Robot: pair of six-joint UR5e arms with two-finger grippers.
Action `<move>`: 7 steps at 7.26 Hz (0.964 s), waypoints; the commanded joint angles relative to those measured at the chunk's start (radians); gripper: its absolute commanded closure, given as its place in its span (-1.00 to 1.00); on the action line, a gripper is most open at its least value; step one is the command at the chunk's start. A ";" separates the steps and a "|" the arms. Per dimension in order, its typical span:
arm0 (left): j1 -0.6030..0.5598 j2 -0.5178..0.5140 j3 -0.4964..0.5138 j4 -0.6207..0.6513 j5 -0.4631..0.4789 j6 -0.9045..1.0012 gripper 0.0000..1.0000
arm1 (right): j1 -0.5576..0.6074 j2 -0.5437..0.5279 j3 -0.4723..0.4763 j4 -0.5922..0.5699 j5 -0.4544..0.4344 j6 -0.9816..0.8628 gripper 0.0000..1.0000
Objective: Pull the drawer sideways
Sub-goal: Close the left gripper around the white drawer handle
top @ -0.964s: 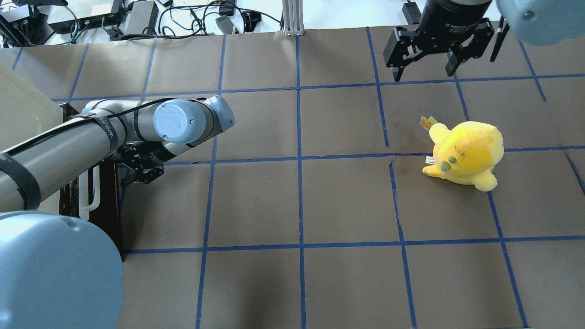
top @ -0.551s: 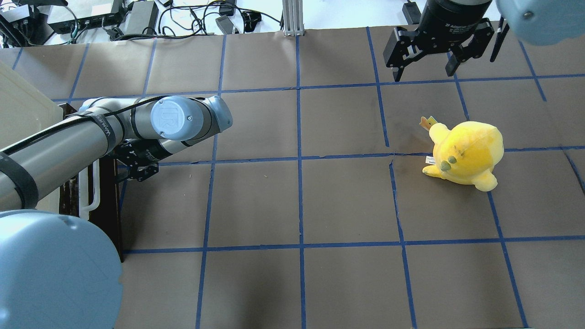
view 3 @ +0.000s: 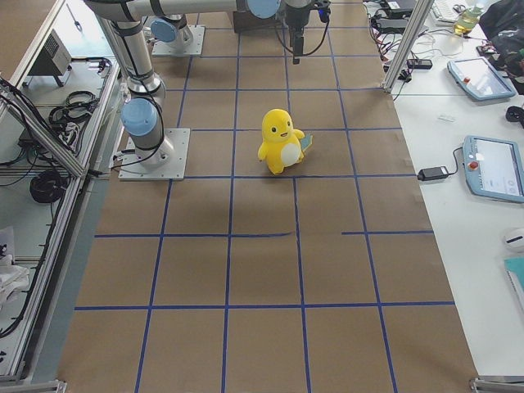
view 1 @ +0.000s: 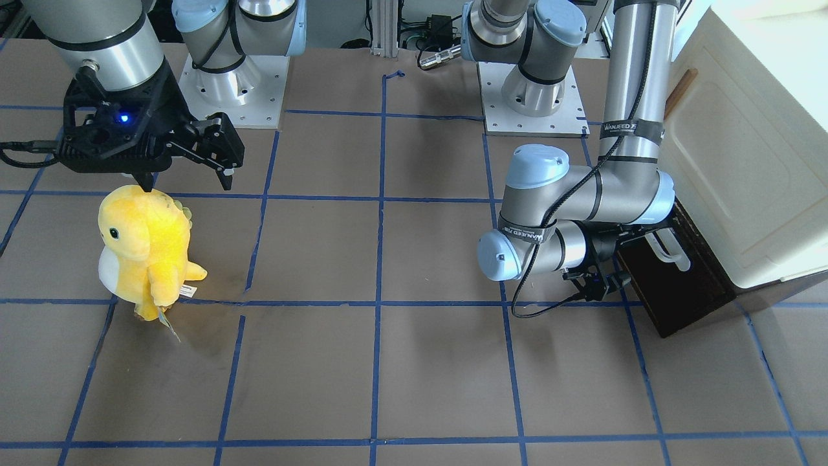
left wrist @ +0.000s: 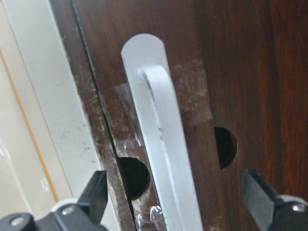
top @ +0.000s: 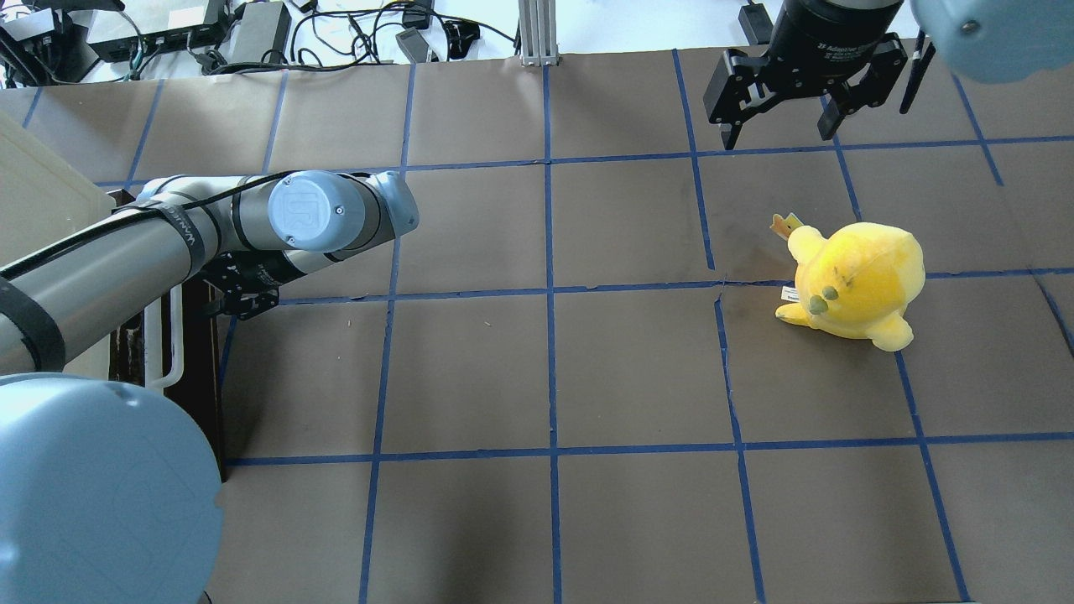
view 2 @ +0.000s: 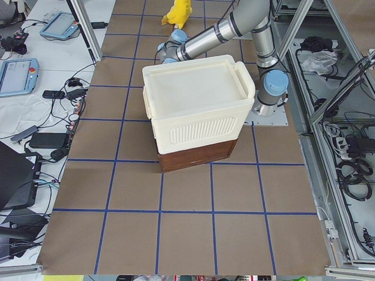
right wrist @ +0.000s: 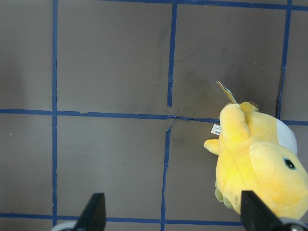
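Black left gripper (left wrist: pixel 175 202): fingers wide apart, empty, either side of white bar handle (left wrist: pixel 159 120), not touching. Dark brown drawer front (left wrist: pixel 250 72) directly before it.

Visible grain and slight sheen on the dark brown wooden drawer front (left wrist: pixel 250 62), scuffed rough at its left edge. long white bar handle (left wrist: pixel 166 159): smooth, plastic-looking. clear tape strip (left wrist: pixel 195 96): glossy. brown paper-covered desk (top: pixel 638 369): matt. yellow plush toy (top: pixel 856 281): fuzzy cloth.
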 commanded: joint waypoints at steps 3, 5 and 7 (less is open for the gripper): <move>0.024 -0.007 0.001 0.002 0.002 0.005 0.08 | 0.000 0.000 0.000 0.000 0.000 0.001 -1.00; 0.024 -0.008 0.001 0.000 0.004 0.008 0.20 | 0.000 0.000 0.000 0.000 0.000 0.001 -1.00; 0.024 -0.011 0.002 0.000 0.004 0.015 0.35 | 0.000 0.000 0.000 0.000 0.000 0.001 -1.00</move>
